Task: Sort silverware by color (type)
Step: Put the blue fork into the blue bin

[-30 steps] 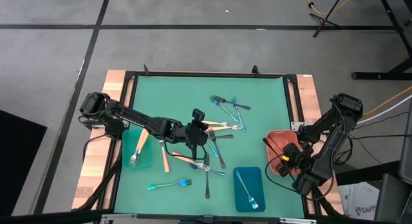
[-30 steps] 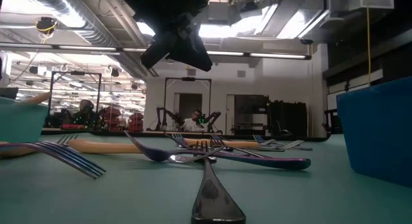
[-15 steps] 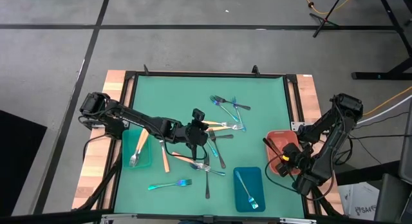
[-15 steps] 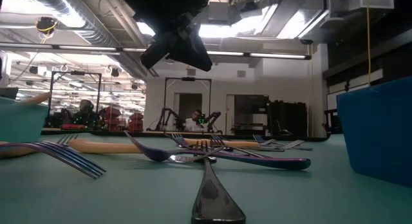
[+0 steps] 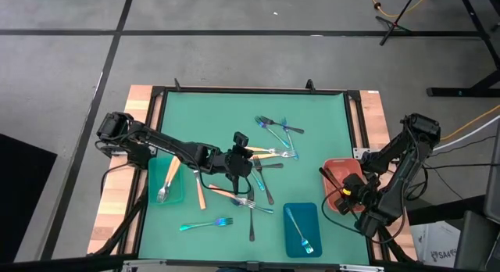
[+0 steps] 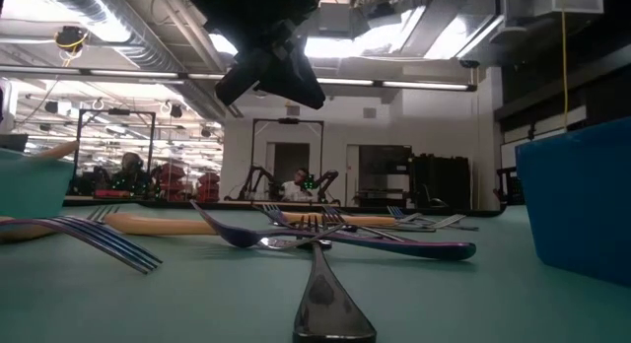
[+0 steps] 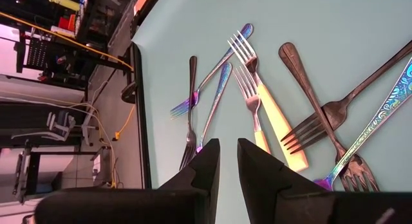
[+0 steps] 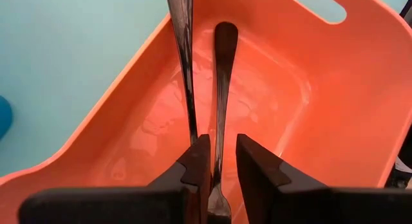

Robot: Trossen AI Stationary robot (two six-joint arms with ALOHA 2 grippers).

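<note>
Over the last second, found no utensil displaced anywhere on the green worktop (image 5: 203,116); caught only one change, at the right claw (image 8: 217,166), now eased slightly apart inside the salmon tray (image 8: 322,121) by the worktop's right edge. Seems to have let go of the dark utensil (image 8: 222,89) lying between its tips along the tray floor, though cannot quite rule out a light touch low down. Beside it, spotted a second dark utensil (image 8: 183,69) leaning over the tray's rim. Reads as a drop just finished: one more dark piece sorted, with a lift clear and another pick probably due. Over the worktop's middle, found the left claw (image 7: 228,143) hovering with its tips narrowly parted and pinching nothing, aimed at the loose silverware (image 5: 266,159) scattered from the centre toward the far right corner: tan-handled forks, dark ones, iridescent blue-teal ones, some crossing. Also noted a pale-handled spoon in the teal tray (image 5: 153,195) at the left edge and an iridescent piece in the blue tray (image 5: 315,217) at the front edge. Judged well short of done, most pieces unsorted. Found no brand, label or readable writing anywhere on the worktop.
</note>
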